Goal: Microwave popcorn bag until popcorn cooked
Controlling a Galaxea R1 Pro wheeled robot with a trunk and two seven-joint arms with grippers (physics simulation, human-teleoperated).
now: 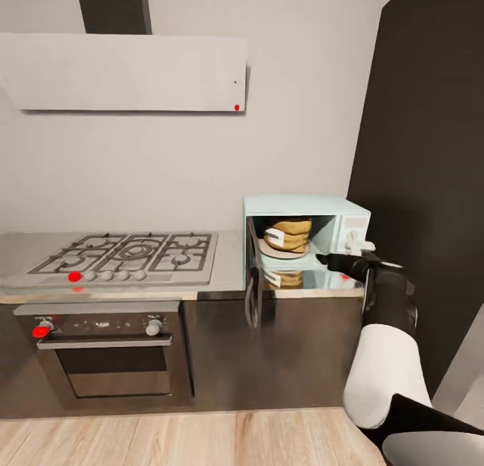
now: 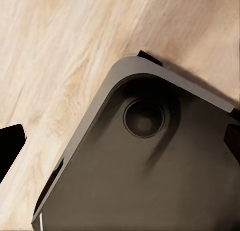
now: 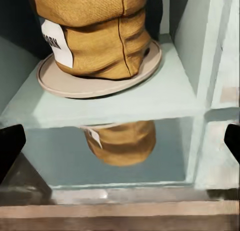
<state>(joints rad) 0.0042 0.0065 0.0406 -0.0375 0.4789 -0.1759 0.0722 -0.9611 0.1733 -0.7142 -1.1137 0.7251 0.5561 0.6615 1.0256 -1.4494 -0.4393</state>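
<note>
Three cameras: one wide, two close.
The head view looks forward and down over the bench (image 1: 228,257) from well back; the right wrist view sits close before the open microwave (image 1: 306,241), sharing its popcorn bag (image 3: 95,38); the left wrist view faces the wooden floor (image 2: 55,66).

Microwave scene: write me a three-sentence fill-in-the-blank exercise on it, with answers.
1. The popcorn bag sits inside the microwave on a round ____.
2. The microwave's door is ____.
3. The shiny countertop below the microwave shows a ____ of the bag.

Missing words: plate; open; reflection
</note>
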